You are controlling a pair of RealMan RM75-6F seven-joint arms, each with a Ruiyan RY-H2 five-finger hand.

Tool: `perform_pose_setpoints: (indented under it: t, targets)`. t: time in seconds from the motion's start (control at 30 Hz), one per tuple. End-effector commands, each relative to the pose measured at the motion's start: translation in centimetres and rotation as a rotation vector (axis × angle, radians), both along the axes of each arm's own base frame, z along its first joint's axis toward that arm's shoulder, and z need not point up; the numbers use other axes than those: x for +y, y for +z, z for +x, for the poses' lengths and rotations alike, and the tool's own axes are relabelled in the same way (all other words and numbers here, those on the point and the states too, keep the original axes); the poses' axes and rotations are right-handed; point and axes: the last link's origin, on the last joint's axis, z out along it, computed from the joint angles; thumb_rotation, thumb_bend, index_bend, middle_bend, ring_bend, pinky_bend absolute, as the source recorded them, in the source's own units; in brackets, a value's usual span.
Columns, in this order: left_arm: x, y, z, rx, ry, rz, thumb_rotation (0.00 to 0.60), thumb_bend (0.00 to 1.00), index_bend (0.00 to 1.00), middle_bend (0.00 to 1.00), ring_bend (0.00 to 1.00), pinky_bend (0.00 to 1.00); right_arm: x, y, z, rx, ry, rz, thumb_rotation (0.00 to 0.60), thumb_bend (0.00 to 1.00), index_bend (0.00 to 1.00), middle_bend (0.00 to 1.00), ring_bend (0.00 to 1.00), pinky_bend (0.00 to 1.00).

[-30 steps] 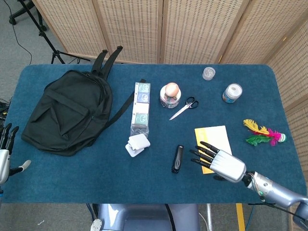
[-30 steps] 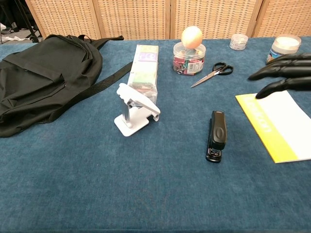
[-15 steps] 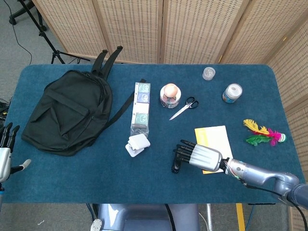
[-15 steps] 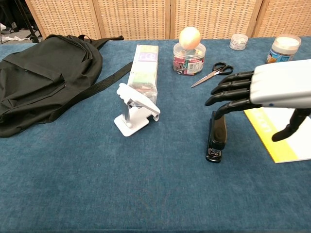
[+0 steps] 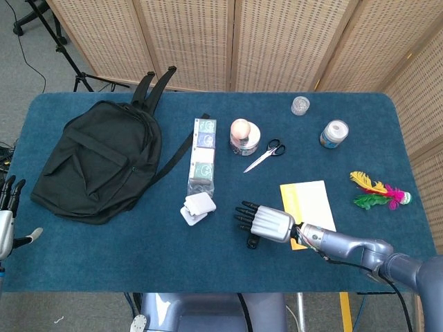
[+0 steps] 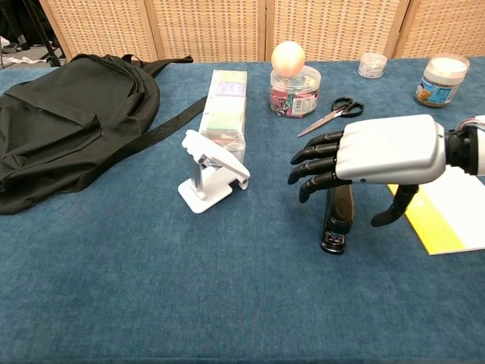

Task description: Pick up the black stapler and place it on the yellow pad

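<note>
The black stapler (image 6: 336, 224) lies flat on the blue table, its long side running front to back; in the head view only its near end (image 5: 253, 242) shows. My right hand (image 6: 377, 155) hovers palm-down over it, fingers spread and pointing left, thumb hanging down just right of the stapler. It holds nothing, and whether it touches the stapler is unclear. From above, the right hand (image 5: 265, 222) covers most of the stapler. The yellow pad (image 5: 309, 199) lies just right of the hand, seen also as the yellow pad (image 6: 449, 218). My left hand (image 5: 7, 220) hangs empty off the table's left edge.
A black backpack (image 5: 97, 160) fills the left side. A white stand (image 6: 211, 170) and a long clear box (image 6: 224, 112) sit left of the stapler. Behind are a jar with an egg-shaped ball (image 6: 294, 83), scissors (image 6: 332, 113), two small tubs (image 5: 334, 133) and a feather toy (image 5: 377, 192).
My right hand has swept left from over the yellow pad to above the stapler, its fingers passing beyond it. The stapler and the left hand have stayed put.
</note>
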Motion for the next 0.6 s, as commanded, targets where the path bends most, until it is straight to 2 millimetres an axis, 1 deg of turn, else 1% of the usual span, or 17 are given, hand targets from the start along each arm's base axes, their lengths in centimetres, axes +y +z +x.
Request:
perform_pose_setpoints:
  t: [0.03, 0.1, 0.2, 0.27, 0.33, 0.4, 0.57, 0.6]
  targets:
    - [0.0, -0.1, 0.0, -0.001, 0.002, -0.003, 0.600, 0.00, 0.00, 0.00, 0.00, 0.00, 0.2, -0.5, 0.1, -0.016, -0.002, 0.011, 0.600, 0.35, 0.34, 0.27, 0.22, 0.20]
    - [0.1, -0.1, 0.0, 0.000, 0.003, -0.005, 0.600, 0.00, 0.00, 0.00, 0.00, 0.00, 0.3, -0.8, 0.0, -0.024, 0.002, 0.014, 0.600, 0.43, 0.43, 0.36, 0.30, 0.24]
    - [0.1, -0.1, -0.1, 0.000, 0.004, -0.007, 0.600, 0.00, 0.00, 0.00, 0.00, 0.00, 0.5, -1.1, 0.0, -0.039, 0.008, 0.018, 0.600, 0.52, 0.52, 0.45, 0.37, 0.28]
    - [0.1, -0.1, -0.1, -0.002, 0.004, -0.006, 0.600, 0.00, 0.00, 0.00, 0.00, 0.00, 0.6, -1.2, 0.0, -0.057, 0.016, 0.016, 0.600, 0.58, 0.57, 0.49, 0.40, 0.29]
    - [0.1, -0.1, -0.1, -0.004, 0.005, -0.005, 0.600, 0.00, 0.00, 0.00, 0.00, 0.00, 0.8, -1.0, 0.2, -0.103, 0.030, 0.005, 0.600, 0.63, 0.58, 0.51, 0.41, 0.30]
    - [0.1, -0.1, -0.1, -0.006, 0.005, -0.008, 0.600, 0.00, 0.00, 0.00, 0.00, 0.00, 0.9, -0.5, 0.1, -0.134, 0.043, -0.010, 0.600, 0.65, 0.59, 0.52, 0.42, 0.31]
    - [0.1, -0.1, -0.1, -0.008, 0.006, -0.015, 0.600, 0.00, 0.00, 0.00, 0.00, 0.00, 1.2, 1.9, 0.0, -0.179, 0.083, -0.059, 0.600, 0.70, 0.59, 0.52, 0.42, 0.31]
    - [0.1, -0.2, -0.1, -0.008, 0.006, -0.017, 0.600, 0.00, 0.00, 0.00, 0.00, 0.00, 1.2, 2.8, -0.1, -0.186, 0.093, -0.077, 0.600, 0.71, 0.59, 0.52, 0.42, 0.31]
